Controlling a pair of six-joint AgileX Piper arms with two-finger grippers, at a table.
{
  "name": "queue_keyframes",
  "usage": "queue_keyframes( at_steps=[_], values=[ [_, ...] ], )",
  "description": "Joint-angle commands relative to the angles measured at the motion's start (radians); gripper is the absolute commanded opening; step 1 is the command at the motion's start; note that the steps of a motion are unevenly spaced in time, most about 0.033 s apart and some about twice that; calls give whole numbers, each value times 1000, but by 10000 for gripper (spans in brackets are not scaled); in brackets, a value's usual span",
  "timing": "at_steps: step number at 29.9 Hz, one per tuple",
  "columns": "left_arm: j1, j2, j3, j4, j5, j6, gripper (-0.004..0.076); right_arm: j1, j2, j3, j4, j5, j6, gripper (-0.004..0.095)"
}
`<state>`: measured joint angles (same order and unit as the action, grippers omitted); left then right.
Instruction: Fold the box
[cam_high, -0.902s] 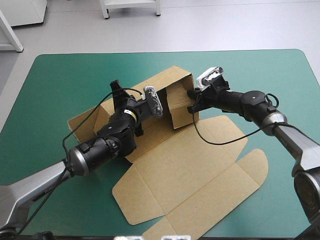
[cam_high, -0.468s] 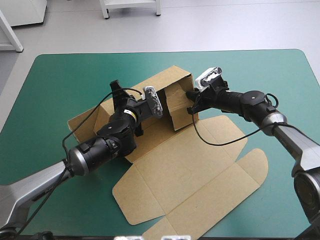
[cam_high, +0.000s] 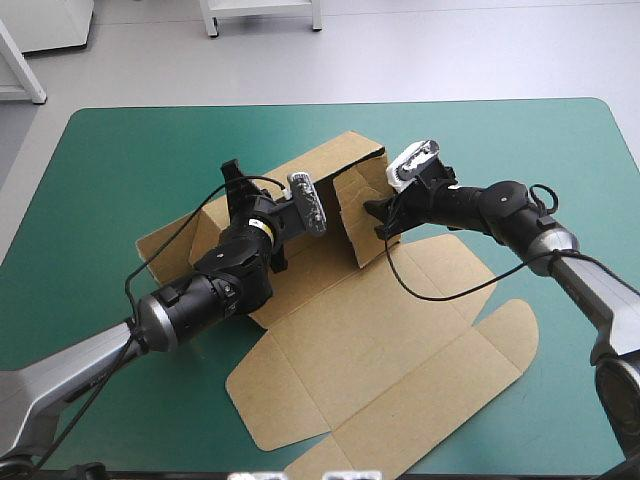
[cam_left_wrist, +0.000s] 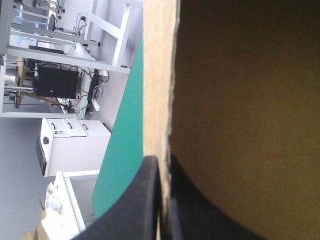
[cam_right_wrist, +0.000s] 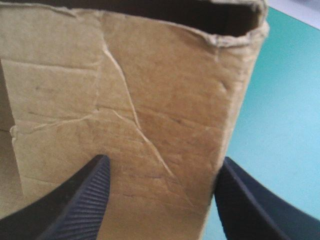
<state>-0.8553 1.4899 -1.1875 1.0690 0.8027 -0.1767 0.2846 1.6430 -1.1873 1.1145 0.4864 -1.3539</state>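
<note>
Lying central on the tabletop (cam_high: 120, 160), the box (cam_high: 400, 320) was pinched at one wall by the clenched left gripper (cam_left_wrist: 162, 200), seemingly to steady it, while its end wall was straddled by the open-fingered right gripper (cam_right_wrist: 162, 167).

Matt brown board box (cam_right_wrist: 125, 115), creased, rough-edged; smooth matt teal-green surface (cam_high: 120, 170); ribbed black pads (cam_right_wrist: 90, 195) on right jaws.

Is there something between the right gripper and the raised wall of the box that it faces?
Nothing visible stands between them. The right gripper is open, and the creased raised wall of the box lies directly ahead of its fingers. The left gripper is shut on another wall, out of that path.
</note>
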Motion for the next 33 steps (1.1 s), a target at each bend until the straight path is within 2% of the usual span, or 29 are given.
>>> queue_keyframes(
  at_steps=[1,4,8,10,14,25,29,31,33],
  values=[
    [-3,-34,-26,20,-49,-13,-8,6,-52,-24,-40,43,75,583],
    [-3,-34,-26,20,-48,-13,-8,6,-52,-24,-42,48,73,583],
    [-3,-34,-26,20,-48,-13,-8,6,-52,-24,-19,-7,26,583],
    [-3,-34,-26,20,-49,-13,-8,6,-52,-24,50,-46,-47,583],
    [-3,-34,-26,20,-49,-13,-8,6,-36,-24,197,-38,-177,583],
    [-3,-34,-26,-15,-48,-13,-8,6,28,-32,276,-30,-250,581],
    [-3,-34,-26,-15,-48,-13,-8,6,42,-32,368,-34,-344,580],
    [-3,-34,-26,-16,-46,-13,-8,6,50,-32,409,-41,-375,553],
    [-3,-34,-26,-16,-43,-13,-8,6,58,-32,421,-45,-388,416]
  ],
)
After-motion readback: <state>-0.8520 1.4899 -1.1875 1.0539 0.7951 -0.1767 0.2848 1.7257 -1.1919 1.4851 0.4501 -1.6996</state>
